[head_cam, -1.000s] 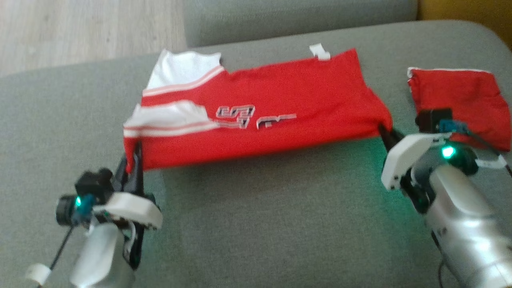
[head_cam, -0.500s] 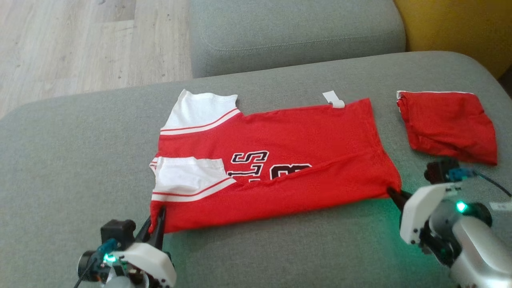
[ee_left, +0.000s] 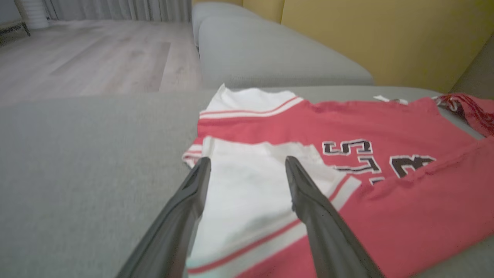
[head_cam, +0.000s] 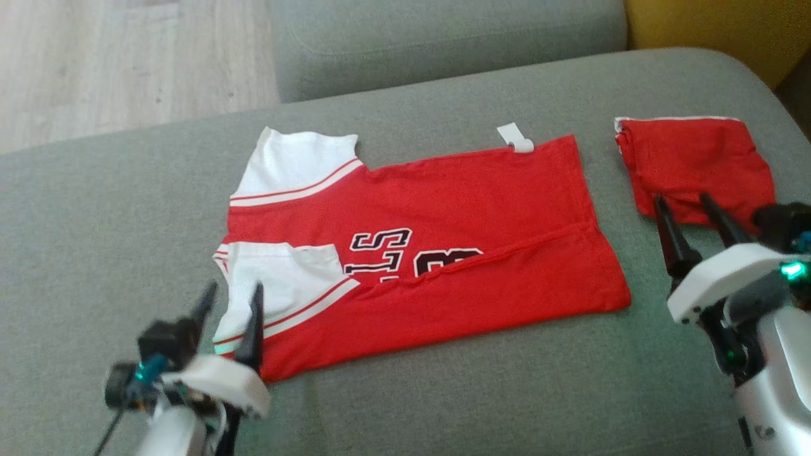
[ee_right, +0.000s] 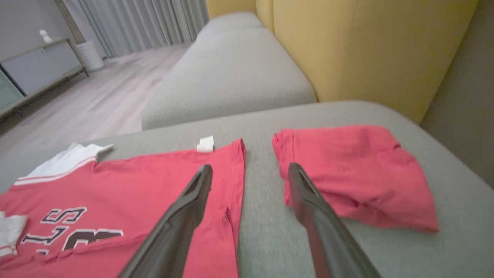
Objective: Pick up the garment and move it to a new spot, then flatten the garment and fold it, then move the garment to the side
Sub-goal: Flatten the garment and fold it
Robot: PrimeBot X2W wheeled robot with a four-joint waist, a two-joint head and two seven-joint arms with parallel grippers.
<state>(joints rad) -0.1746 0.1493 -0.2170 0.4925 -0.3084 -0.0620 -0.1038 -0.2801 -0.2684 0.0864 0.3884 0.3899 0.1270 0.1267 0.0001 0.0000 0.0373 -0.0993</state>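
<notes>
– While both arms sit low at the near edge of the sofa cushion (head_cam: 443, 392), what are the pincers doing?

– Both are spread wide and hold nothing. The left pincer (head_cam: 232, 296) hovers over the near left corner of the red jersey (head_cam: 443, 253), its fingers straddling the folded-in white sleeve (head_cam: 279, 278). The right pincer (head_cam: 682, 204) stands off the jersey's right end, above the bare strip of cushion between it and a smaller red piece (head_cam: 694, 158).

– And the jersey itself?

– It lies flat on the cushion, long side running left to right. Its near edge is turned up over the black lettering (head_cam: 380, 247) and hides the lower half of it, so I judge one lengthwise fold is in. Further back, the other white sleeve (head_cam: 298, 158) juts out at the left, and a small white tag (head_cam: 516, 138) pokes past the far edge.

– How will it handle?

– It looks light, thin and limp. It will likely keep no shape, sag between two grips, and let its layers slide over each other. I would pinch low at the two near corners, through both layers. Catching only the top layer could pull the fold open.

– What lies beyond?

– A second grey cushion (head_cam: 443, 38), pale wood floor (head_cam: 127, 63) to the left and a yellow panel (head_cam: 716, 25) at the right.
</notes>
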